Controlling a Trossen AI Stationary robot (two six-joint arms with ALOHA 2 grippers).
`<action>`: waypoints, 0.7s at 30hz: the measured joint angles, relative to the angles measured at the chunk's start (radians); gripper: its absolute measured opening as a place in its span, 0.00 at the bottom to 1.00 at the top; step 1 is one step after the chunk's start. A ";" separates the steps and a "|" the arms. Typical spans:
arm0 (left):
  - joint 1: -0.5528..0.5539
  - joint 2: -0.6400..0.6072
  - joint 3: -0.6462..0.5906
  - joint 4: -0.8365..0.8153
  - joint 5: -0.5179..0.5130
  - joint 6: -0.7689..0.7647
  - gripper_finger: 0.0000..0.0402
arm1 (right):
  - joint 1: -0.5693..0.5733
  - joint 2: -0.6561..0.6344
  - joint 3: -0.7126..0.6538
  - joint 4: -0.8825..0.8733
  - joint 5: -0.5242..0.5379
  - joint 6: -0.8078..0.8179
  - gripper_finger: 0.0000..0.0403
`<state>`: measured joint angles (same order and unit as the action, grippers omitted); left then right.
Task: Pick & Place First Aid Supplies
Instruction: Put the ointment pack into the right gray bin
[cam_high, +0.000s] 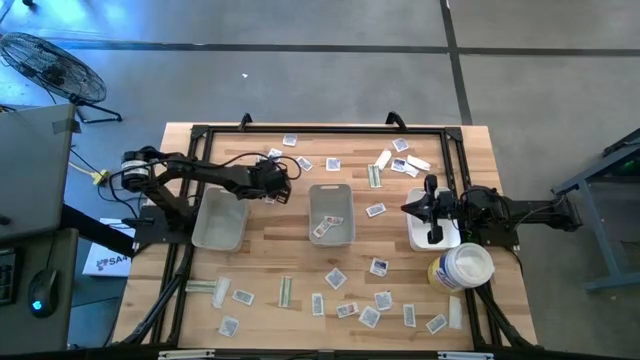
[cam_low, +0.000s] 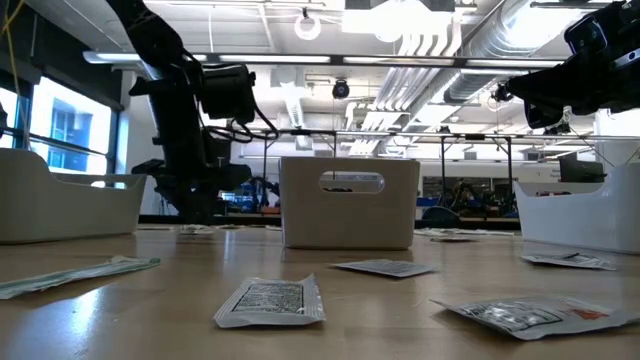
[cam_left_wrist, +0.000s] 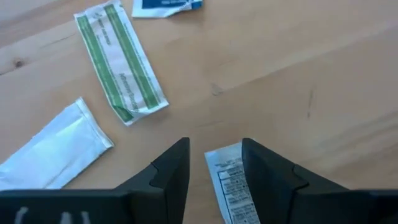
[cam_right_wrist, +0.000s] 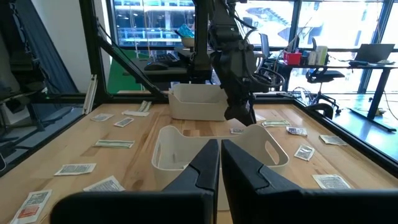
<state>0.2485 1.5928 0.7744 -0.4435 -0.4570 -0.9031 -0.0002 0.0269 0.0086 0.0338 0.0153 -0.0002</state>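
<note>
First aid packets lie scattered over the wooden table, along its far side (cam_high: 400, 160) and its near side (cam_high: 335, 278). My left gripper (cam_high: 281, 190) hangs over the table's far left middle, pointing steeply down, open. Flat between its fingers (cam_left_wrist: 214, 146) lies a white-grey sachet with dark print (cam_left_wrist: 227, 180). Just beyond it are a green-white strip (cam_left_wrist: 121, 62), a plain white wrapper (cam_left_wrist: 56, 149) and a blue-white packet (cam_left_wrist: 166, 6). My right gripper (cam_right_wrist: 220, 155) waits shut and level over the white tray (cam_high: 432, 238) at the right. My left gripper stands with one finger on each side of the sachet's end (cam_left_wrist: 222, 163), coming from above at a slant. One finger (cam_left_wrist: 264, 168) covers the sachet's edge. Whether either finger touches it, I cannot tell.
A grey tray (cam_high: 331, 195) stands mid-table with two packets inside (cam_high: 322, 228). A second grey tray (cam_high: 220, 222) sits at the left beside my left arm. A round white tub with a yellow label (cam_high: 460, 268) stands at the right near corner. A black frame (cam_high: 320, 130) borders the table.
</note>
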 joint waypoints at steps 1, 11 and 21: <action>0.000 0.009 0.000 0.001 0.005 0.000 0.36 | 0.000 0.000 0.000 0.000 0.000 0.000 0.03; 0.000 0.091 0.005 0.034 -0.020 -0.014 0.36 | 0.000 0.000 0.000 0.000 0.000 0.000 0.03; -0.001 0.094 0.003 0.040 -0.023 -0.018 0.17 | 0.000 0.000 0.000 0.000 0.000 0.000 0.03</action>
<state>0.2478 1.6867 0.7779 -0.4035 -0.4801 -0.9208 -0.0002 0.0265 0.0086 0.0338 0.0154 -0.0002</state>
